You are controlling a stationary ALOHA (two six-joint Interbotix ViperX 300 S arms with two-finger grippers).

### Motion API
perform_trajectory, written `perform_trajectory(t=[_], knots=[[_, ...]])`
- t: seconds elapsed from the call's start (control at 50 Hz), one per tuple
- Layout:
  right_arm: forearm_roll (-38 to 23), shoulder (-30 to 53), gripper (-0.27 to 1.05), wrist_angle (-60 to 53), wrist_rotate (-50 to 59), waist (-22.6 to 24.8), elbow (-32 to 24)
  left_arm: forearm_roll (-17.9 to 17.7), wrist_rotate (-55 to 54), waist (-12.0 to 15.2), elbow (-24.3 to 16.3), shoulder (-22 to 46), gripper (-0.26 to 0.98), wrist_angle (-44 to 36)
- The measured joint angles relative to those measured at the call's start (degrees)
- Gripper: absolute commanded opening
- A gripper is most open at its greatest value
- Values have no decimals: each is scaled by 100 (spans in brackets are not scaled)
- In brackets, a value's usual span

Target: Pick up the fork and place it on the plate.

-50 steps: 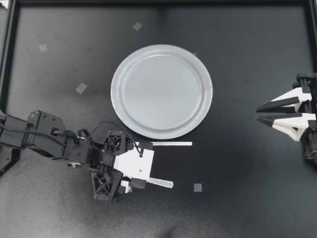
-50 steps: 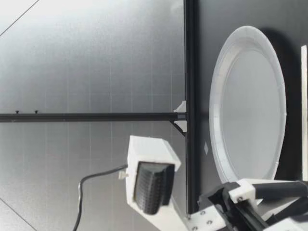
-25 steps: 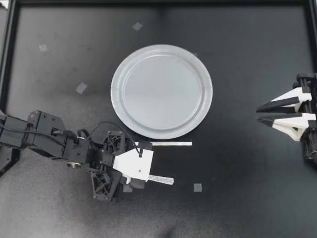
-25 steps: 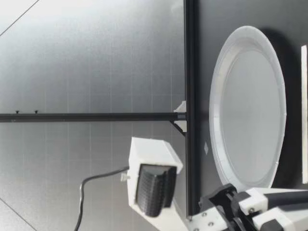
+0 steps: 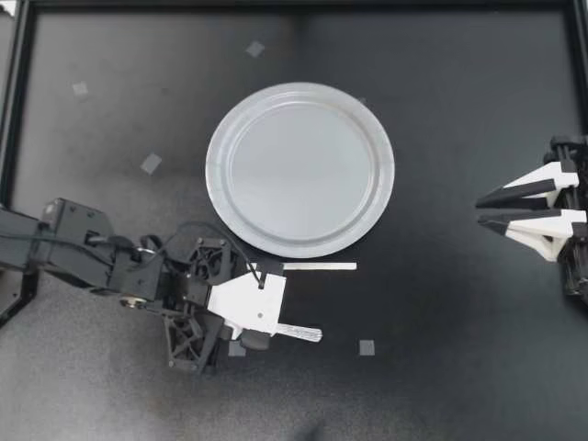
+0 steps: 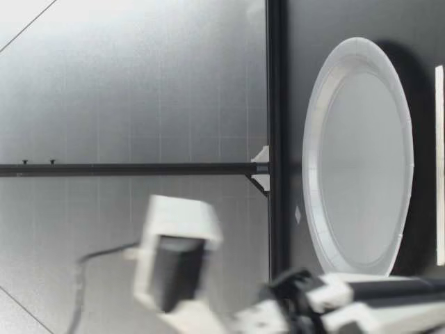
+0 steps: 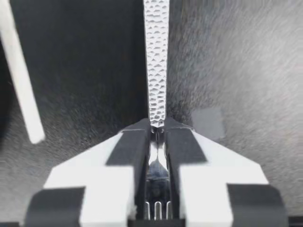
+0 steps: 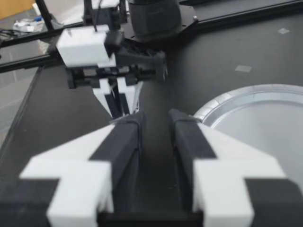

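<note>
white strip (image 5: 319,266) between left gripper (image 5: 276,327) and plate (image 5: 299,170) — flat on table (image 5: 450,312); open table right of plate

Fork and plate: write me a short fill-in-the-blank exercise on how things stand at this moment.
The left tool is shut on the ____.
The plate is ____: nothing lies on it.
The right tool is ____, with nothing between its fingers.
Missing words: fork; empty; open.
</note>
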Motion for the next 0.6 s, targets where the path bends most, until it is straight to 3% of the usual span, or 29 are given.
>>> perform_trajectory(t=[0.14,0.34,0.5,0.6], knots=[[-35,-9,40,-193,-70,0,-9,0,-26,0,-176,-202,6,-185],[-545,44,51,-563,-782,0,-211,-26,-62,0,-202,-527,6,-1336],[-896,325,68,-545,-2382,0,-633,-220,-439,0,70,-817,6,-2637],[-932,642,69,-334,-3709,0,-984,-316,-1002,0,325,-940,6,-3647]])
